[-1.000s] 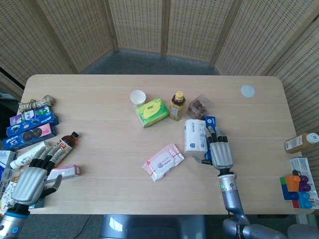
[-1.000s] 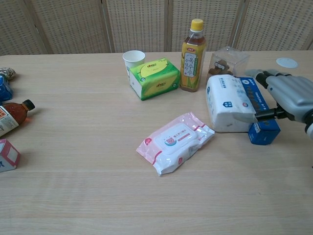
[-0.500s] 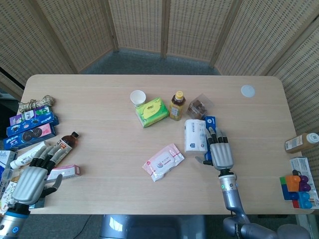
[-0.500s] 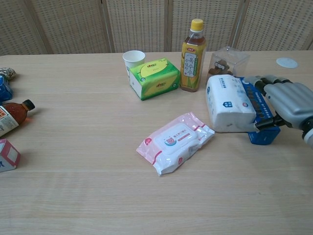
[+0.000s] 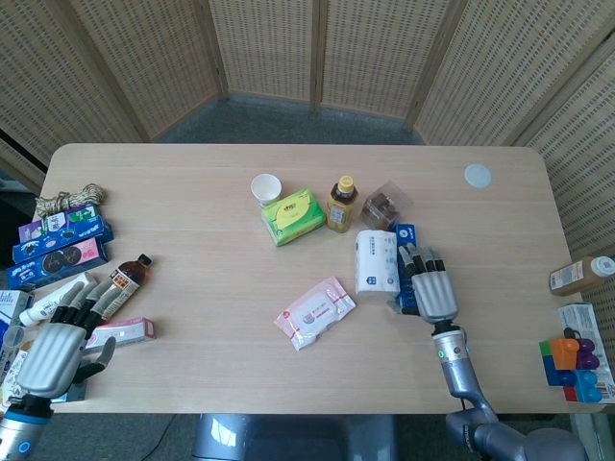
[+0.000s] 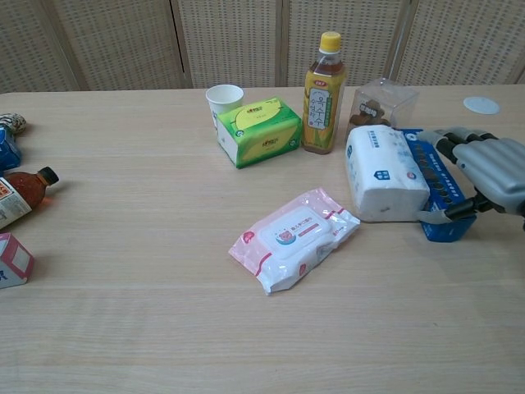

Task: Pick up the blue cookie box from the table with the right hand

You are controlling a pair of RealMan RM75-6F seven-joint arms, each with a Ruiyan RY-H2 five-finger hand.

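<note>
The blue cookie box (image 6: 435, 185) lies on the table right of a white tissue pack (image 6: 383, 173), on its narrow side; in the head view the blue cookie box (image 5: 406, 237) peeks out beyond my fingers. My right hand (image 6: 490, 174) sits against the box's right side, fingers stretched along it and the thumb touching its near end. Nothing shows it gripped. From the head, the right hand (image 5: 431, 291) covers the box's near half. My left hand (image 5: 58, 342) hovers open above the table's near left corner, holding nothing.
A pink wipes pack (image 6: 294, 237) lies mid-table. Behind stand a green tissue box (image 6: 259, 130), paper cup (image 6: 224, 99), tea bottle (image 6: 322, 94) and clear snack box (image 6: 381, 102). Snack boxes (image 5: 60, 242) and a bottle (image 5: 122, 280) crowd the left edge; toys (image 5: 573, 366) sit far right.
My right hand has shifted slightly right, and the blue box has barely moved. The left hand has barely moved.
</note>
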